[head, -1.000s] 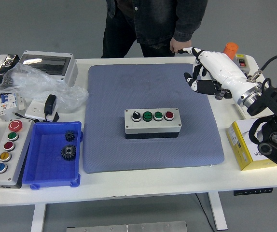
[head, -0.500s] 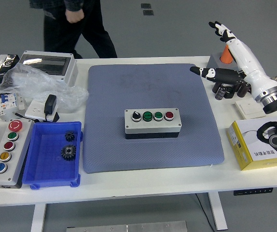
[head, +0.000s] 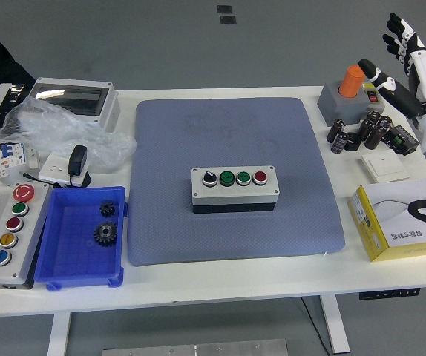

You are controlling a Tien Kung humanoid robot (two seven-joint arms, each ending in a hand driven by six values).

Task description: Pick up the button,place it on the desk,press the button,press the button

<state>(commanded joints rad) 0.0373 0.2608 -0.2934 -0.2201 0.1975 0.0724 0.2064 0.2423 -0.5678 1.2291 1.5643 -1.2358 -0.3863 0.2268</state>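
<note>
— While the right hand [head: 408, 52] hangs raised at the table's far right corner, what are its fingers doing?

— Spread apart, thumb out, gripping nothing.

— Where is the button box [head: 234, 188]?

— Flat on the middle of the grey mat [head: 168, 156], well apart from that hand. It carries a black knob, two green buttons and a red one in a row.

— Anything beside the hand?

— An orange-capped grey box [head: 349, 93] and a cluster of black capacitors [head: 358, 132] below it.

The white table [head: 220, 285] carries a grey mat [head: 231, 222], a blue tray [head: 50, 245] at left and a yellow box [head: 376, 230] at right.
</note>
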